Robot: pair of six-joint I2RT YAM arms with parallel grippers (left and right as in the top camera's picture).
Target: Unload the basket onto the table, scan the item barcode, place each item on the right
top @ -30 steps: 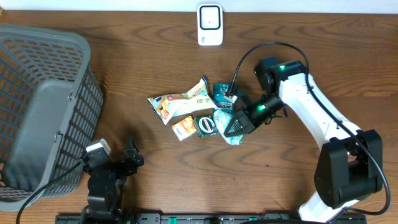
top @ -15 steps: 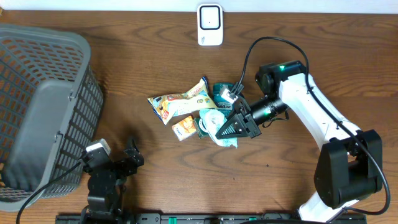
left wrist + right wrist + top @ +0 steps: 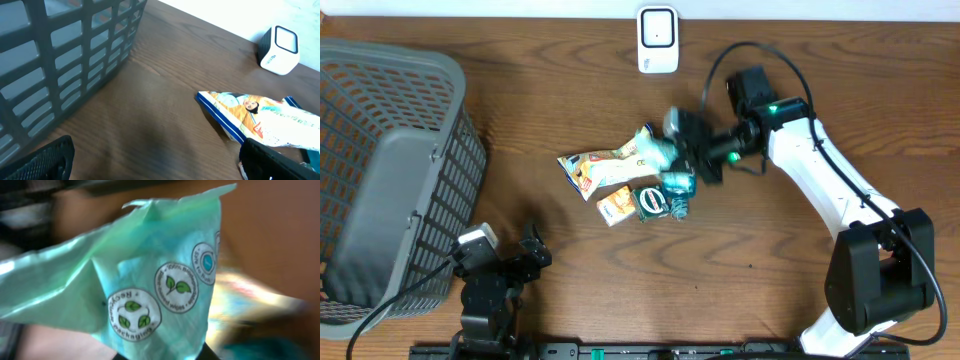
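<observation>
Right wrist view: my right gripper (image 3: 680, 142) is clamped on the green packet (image 3: 150, 290). Next I judge its barcode must face the scanner (image 3: 657, 40) at top centre. My left gripper (image 3: 155, 150) gapes wide, empty.

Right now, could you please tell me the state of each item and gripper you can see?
right gripper: shut on green packet
green packet: held up, crumpled
left gripper: open, holding nothing
snack bag: lying flat
barcode scanner: standing upright, apart from the packets
grey basket: upright, open at top
</observation>
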